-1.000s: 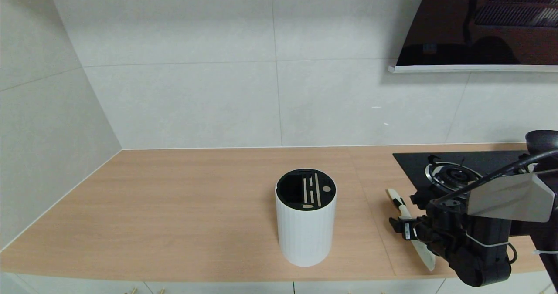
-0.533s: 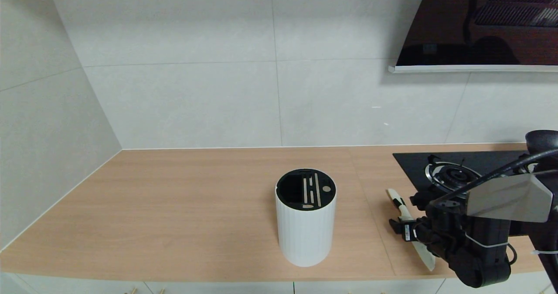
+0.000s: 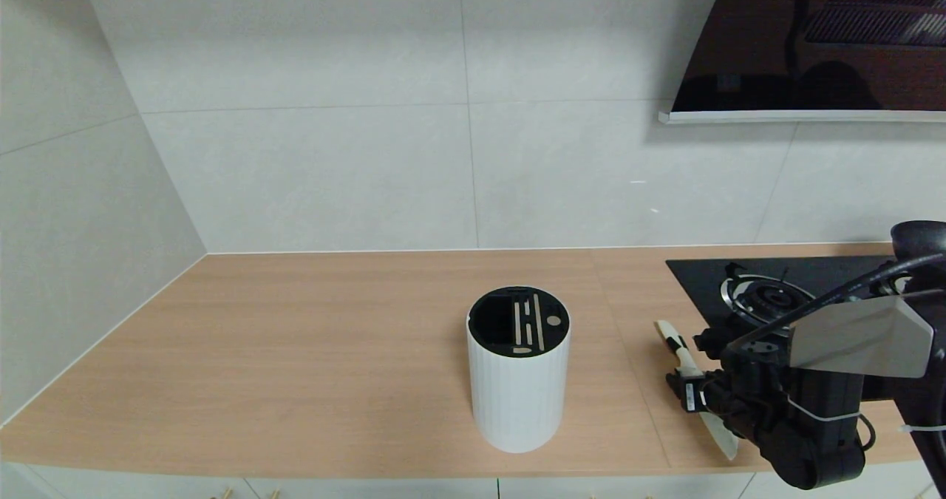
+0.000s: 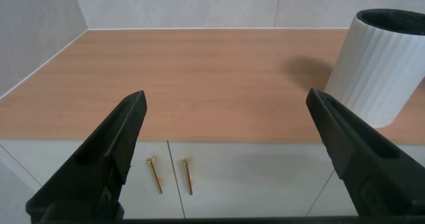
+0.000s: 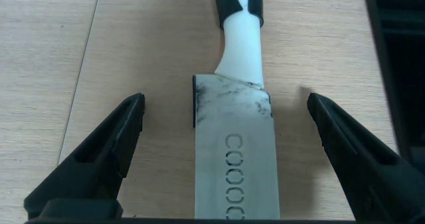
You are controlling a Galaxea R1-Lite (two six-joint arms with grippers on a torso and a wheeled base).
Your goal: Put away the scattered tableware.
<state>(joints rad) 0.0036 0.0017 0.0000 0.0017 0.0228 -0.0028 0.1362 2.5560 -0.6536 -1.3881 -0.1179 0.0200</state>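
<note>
right tool [image 5: 226, 103] over partly hidden knife [image 3: 675, 341]

Nothing legible turned up: no word, number or sign could be read anywhere. The closest call was the knife [image 5: 234, 164], which lay at 3 o'clock from the white holder [image 3: 517, 388]. A row of small dark marks [image 5: 247, 197] ran along its flat blade (one open curve, then closed ovals, more ornament than lettering), and the row was cut off at the frame's edge. A small white tag [image 3: 692, 396] sat on the right gripper [image 3: 692, 358], at roughly 4 o'clock from the holder, too small to make out. The holder's dark top [image 3: 519, 320] showed pale slots and a dot, no characters.
</note>
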